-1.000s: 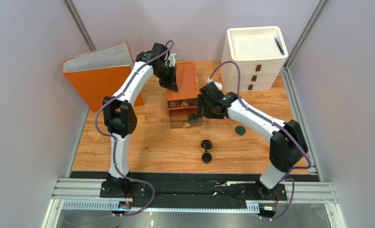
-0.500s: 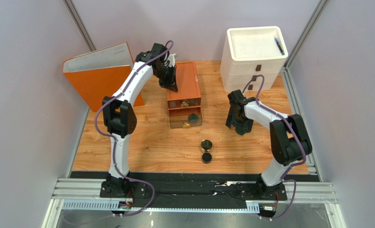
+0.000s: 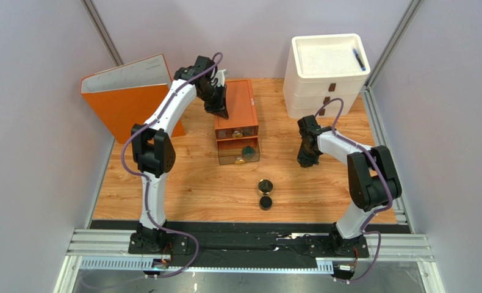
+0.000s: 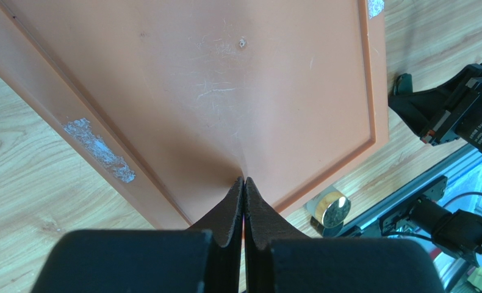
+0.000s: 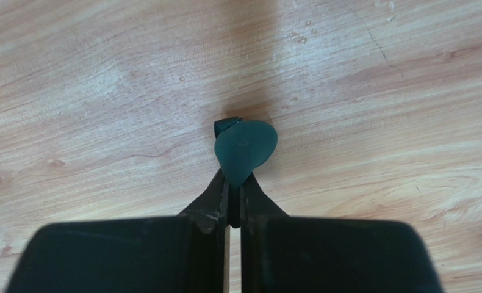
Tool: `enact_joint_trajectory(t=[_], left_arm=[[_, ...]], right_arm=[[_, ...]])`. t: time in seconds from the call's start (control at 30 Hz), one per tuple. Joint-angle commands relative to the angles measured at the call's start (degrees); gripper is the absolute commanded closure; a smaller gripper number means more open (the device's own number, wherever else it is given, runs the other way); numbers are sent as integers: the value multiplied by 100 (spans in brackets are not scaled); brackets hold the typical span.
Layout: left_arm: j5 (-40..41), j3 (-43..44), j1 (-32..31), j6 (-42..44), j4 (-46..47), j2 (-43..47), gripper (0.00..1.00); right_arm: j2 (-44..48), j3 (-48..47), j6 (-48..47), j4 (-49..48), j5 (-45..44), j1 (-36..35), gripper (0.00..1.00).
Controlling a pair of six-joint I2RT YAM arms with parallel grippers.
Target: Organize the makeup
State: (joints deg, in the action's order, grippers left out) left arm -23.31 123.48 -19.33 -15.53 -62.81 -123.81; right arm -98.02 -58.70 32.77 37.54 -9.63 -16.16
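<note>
A dark green disc (image 5: 245, 149) stands on edge between the fingers of my right gripper (image 5: 234, 180), which is shut on it just above the wooden table. Seen from above, the right gripper (image 3: 306, 160) points down at the table right of the orange drawer unit (image 3: 242, 97), and the disc is hidden under it. Another green disc (image 3: 248, 151) lies in the open lower drawer. A round gold jar (image 3: 265, 186) and a small black pot (image 3: 265, 202) sit on the table in front. My left gripper (image 4: 244, 180) is shut, its tips against the unit's orange top.
A white drawer unit (image 3: 326, 73) stands at the back right with a black pen (image 3: 359, 59) on top. An orange binder (image 3: 127, 97) leans at the back left. The gold jar (image 4: 334, 207) shows past the orange unit's edge in the left wrist view.
My right arm swung from the orange drawers to the green disc on the table at the right, and its jaws closed on the disc. The left arm has not moved.
</note>
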Motion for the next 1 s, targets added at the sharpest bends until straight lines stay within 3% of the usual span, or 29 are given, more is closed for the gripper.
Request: enact_joint_trajectory(t=[0.0, 0.2, 0.47, 0.87, 0.97], left_arm=[[327, -184, 17, 208, -364, -21, 100], [318, -158, 17, 191, -346, -38, 100], [231, -158, 17, 138, -346, -65, 100], [266, -166, 17, 182, -364, -3, 100], [274, -158, 17, 182, -364, -3, 100]], right_arm=[[-25, 271, -166, -177, 75, 26, 100], [572, -246, -359, 69, 14, -527, 100], [820, -1292, -421, 113, -65, -2030, 100], [-551, -3067, -271, 51, 277, -2760, 100], [-998, -3551, -280, 323, 321, -2822, 91]])
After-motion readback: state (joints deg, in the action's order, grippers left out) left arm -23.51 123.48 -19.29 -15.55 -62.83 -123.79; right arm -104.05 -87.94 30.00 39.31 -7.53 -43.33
